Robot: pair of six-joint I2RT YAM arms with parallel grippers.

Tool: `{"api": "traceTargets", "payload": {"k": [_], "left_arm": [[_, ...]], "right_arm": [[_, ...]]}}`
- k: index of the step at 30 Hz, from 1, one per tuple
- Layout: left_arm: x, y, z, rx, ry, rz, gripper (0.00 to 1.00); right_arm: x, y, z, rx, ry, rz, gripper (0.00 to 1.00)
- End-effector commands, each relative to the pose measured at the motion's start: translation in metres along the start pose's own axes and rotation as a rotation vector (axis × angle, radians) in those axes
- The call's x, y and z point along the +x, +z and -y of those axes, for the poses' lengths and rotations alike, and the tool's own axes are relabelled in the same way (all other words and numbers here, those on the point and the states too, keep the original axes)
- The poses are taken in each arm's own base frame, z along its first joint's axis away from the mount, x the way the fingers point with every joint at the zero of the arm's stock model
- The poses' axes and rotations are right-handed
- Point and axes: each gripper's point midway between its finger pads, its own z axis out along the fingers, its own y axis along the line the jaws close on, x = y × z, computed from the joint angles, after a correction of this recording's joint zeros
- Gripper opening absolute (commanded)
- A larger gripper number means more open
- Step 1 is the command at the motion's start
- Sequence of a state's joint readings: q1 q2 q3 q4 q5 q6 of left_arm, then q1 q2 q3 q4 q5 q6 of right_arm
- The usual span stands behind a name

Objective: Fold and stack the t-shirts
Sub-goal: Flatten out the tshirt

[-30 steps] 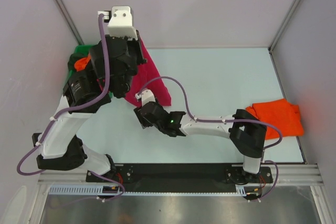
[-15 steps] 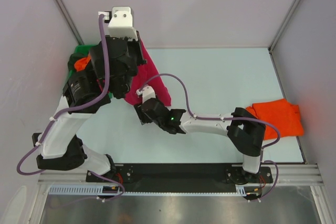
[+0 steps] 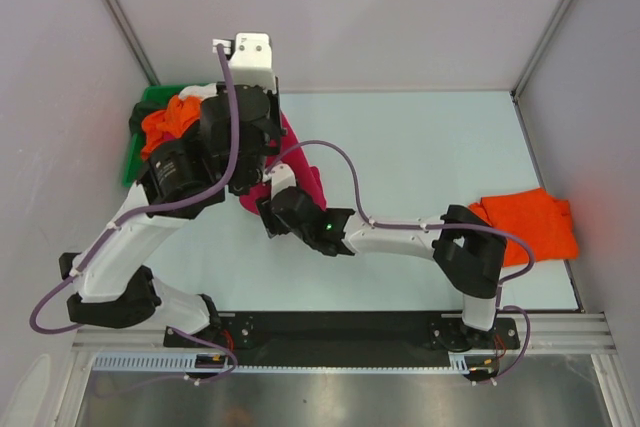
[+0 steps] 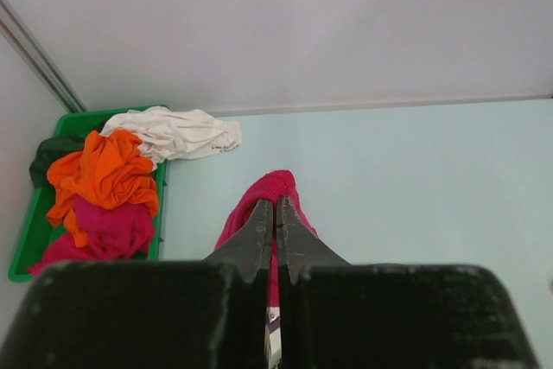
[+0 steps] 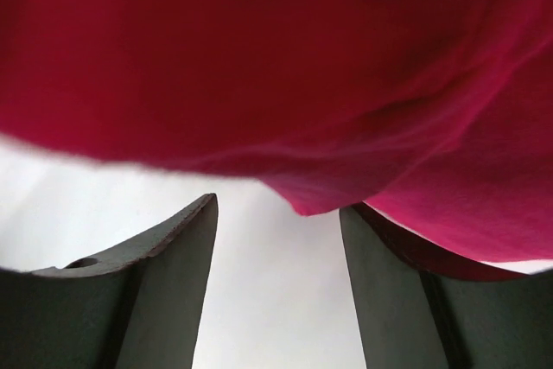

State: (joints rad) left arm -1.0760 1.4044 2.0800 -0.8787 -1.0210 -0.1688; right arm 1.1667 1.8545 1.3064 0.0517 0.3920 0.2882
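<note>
Left gripper (image 4: 276, 213): fingers pressed together, pinching a raised peak of the crimson t-shirt (image 4: 276, 186); the arm stands high over the table's far-left part.

Right gripper (image 5: 278, 209): fingers spread apart, nothing between them; the crimson cloth hangs just over the fingertips, with one fold dipping toward the gap. Whether it touches them cannot be told.

Crimson t-shirt, overhead view (image 3: 308, 177): lifted at the left gripper, the rest draped down toward the pale table (image 3: 430, 157), between the two wrists.

Folded orange t-shirt (image 3: 530, 222): flat at the table's right edge, well apart from both grippers.

Green bin (image 4: 22, 252): far-left corner, holding a heap of shirts:
- crumpled orange t-shirt (image 4: 99, 174), on top;
- magenta t-shirt (image 4: 108, 226), bunched at the nearer end;
- dark t-shirt (image 4: 52, 149), tucked at the far-left side;
- white t-shirt (image 4: 177, 131), spilling over the bin's far-right rim onto the table.
</note>
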Motion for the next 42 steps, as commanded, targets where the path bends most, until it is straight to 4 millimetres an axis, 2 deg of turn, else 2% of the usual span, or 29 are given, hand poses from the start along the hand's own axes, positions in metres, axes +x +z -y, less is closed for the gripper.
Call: {"api": "traceTargets", "payload": {"k": [1,6,8,9,10,12,14,15,16,18,20,21,22,24,25,27,28,30,31,34,35,37,39,42], "left_arm": [[-0.024,-0.011,-0.009,0.024,-0.118,0.053,0.00],[-0.030,-0.015,-0.010,0.043,-0.136,0.060,0.00],[-0.032,-0.016,-0.011,0.043,-0.136,0.061,0.00],[-0.033,-0.016,-0.012,0.040,-0.137,0.063,0.00],[-0.034,-0.017,-0.014,0.037,-0.138,0.065,0.00],[-0.033,-0.016,-0.014,0.029,-0.124,0.063,0.01],[-0.030,-0.014,-0.016,0.012,-0.107,0.060,0.01],[-0.030,-0.013,-0.015,0.006,-0.103,0.060,0.01],[-0.027,-0.011,-0.015,-0.002,-0.092,0.057,0.01],[-0.028,-0.010,-0.015,-0.012,-0.097,0.070,0.01],[-0.021,-0.005,-0.010,-0.009,-0.081,0.067,0.02],[-0.022,-0.003,-0.008,-0.005,-0.098,0.077,0.02],[-0.016,0.001,-0.004,-0.003,-0.084,0.068,0.02],[-0.011,0.007,0.002,0.001,-0.081,0.061,0.02],[-0.007,0.010,0.004,0.000,-0.076,0.056,0.02],[-0.003,0.016,0.012,0.020,-0.077,0.050,0.04],[0.003,0.020,0.015,0.015,-0.069,0.040,0.05],[0.010,0.028,0.021,0.015,-0.061,0.031,0.13],[0.020,0.035,0.022,0.001,-0.051,0.014,0.15],[0.044,0.056,0.033,0.004,-0.044,-0.020,0.32],[0.049,0.062,0.037,0.007,-0.050,-0.026,0.33],[0.066,0.076,0.046,0.015,-0.054,-0.058,0.36],[0.084,0.092,0.061,0.023,-0.036,-0.090,0.41],[0.107,0.111,0.081,0.024,-0.006,-0.128,0.56]], "right_arm": [[-0.026,0.000,0.001,-0.014,0.046,0.066,0.64],[-0.023,0.008,-0.003,-0.022,0.045,0.056,0.63],[-0.020,0.011,-0.004,-0.027,0.045,0.050,0.59],[-0.021,0.012,-0.004,-0.027,0.049,0.049,0.55],[-0.020,0.012,-0.005,-0.030,0.053,0.048,0.47],[-0.023,0.010,-0.007,-0.036,0.057,0.053,0.40],[-0.022,0.005,-0.007,-0.025,0.044,0.047,0.24],[-0.027,-0.002,-0.009,-0.025,0.038,0.057,0.16],[-0.027,-0.009,-0.004,0.008,0.028,0.053,0.00],[-0.036,-0.027,0.002,0.023,0.031,0.071,0.00],[-0.044,-0.041,0.011,0.049,0.043,0.095,0.00],[-0.057,-0.057,0.017,0.053,0.059,0.129,0.00],[-0.055,-0.065,0.030,0.101,0.046,0.111,0.00],[-0.070,-0.082,0.043,0.138,0.058,0.137,0.00],[-0.082,-0.098,0.052,0.153,0.073,0.166,0.00],[-0.094,-0.111,0.062,0.168,0.080,0.193,0.00],[-0.107,-0.127,0.070,0.196,0.093,0.224,0.00],[-0.119,-0.142,0.082,0.241,0.112,0.244,0.00],[-0.127,-0.156,0.095,0.292,0.119,0.256,0.00],[-0.134,-0.181,0.123,0.411,0.142,0.275,0.00],[-0.143,-0.195,0.131,0.431,0.162,0.302,0.00],[-0.147,-0.212,0.150,0.500,0.177,0.322,0.00],[-0.158,-0.234,0.166,0.541,0.204,0.361,0.00],[-0.166,-0.260,0.183,0.603,0.203,0.386,0.00]]}}
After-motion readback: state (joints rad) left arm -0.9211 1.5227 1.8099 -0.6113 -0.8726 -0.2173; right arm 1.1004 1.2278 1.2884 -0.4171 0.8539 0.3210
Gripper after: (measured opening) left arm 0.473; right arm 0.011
